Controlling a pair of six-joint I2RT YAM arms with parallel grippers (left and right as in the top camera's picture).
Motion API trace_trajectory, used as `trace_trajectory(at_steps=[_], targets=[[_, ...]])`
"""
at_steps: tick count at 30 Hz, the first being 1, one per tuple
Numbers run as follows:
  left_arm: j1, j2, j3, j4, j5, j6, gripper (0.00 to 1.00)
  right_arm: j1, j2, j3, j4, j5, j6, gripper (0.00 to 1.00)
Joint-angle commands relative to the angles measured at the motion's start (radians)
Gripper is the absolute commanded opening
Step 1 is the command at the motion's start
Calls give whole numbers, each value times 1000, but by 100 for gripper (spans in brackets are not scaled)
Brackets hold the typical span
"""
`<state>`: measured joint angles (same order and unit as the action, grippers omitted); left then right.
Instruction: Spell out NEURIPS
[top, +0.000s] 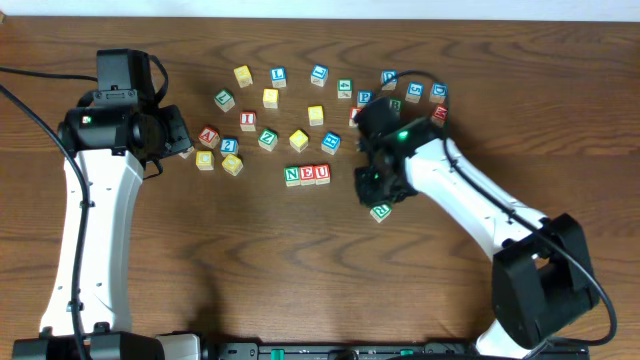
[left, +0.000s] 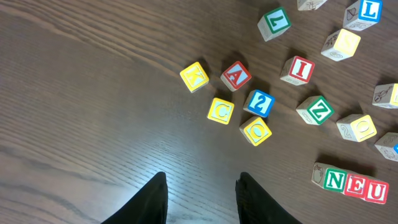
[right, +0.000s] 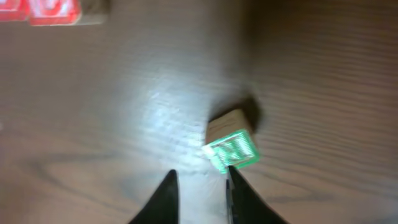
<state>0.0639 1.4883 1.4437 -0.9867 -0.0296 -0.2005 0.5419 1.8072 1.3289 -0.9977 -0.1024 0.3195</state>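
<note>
Green R cube (right: 231, 148) lies just past low right pincer (right: 199, 173), narrowly spread, apparently gripping nothing; left pincer (left: 202, 177) spread, hovering.

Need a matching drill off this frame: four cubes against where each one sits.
Cubes:
1. N cube
2. U cube
3. I cube
4. lone green cube

Places:
a. right end of the NEU row
b. beside the right claw, not gripped
c. among the scattered cubes beyond the row
d. left end of the row

Pairs: 1-d, 2-a, 3-c, 4-b
</note>
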Motion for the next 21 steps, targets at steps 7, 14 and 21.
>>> trace_trajectory(at_steps=[7,14,21], targets=[[3,-5,2,1,-9,21,36,50,28,-117,63,5,-37,4],[3,-5,2,2,-9,21,36,37,28,-171,97,112,28,3],[3,-5,2,0,-9,21,36,14,28,-198,132,207,66,2]])
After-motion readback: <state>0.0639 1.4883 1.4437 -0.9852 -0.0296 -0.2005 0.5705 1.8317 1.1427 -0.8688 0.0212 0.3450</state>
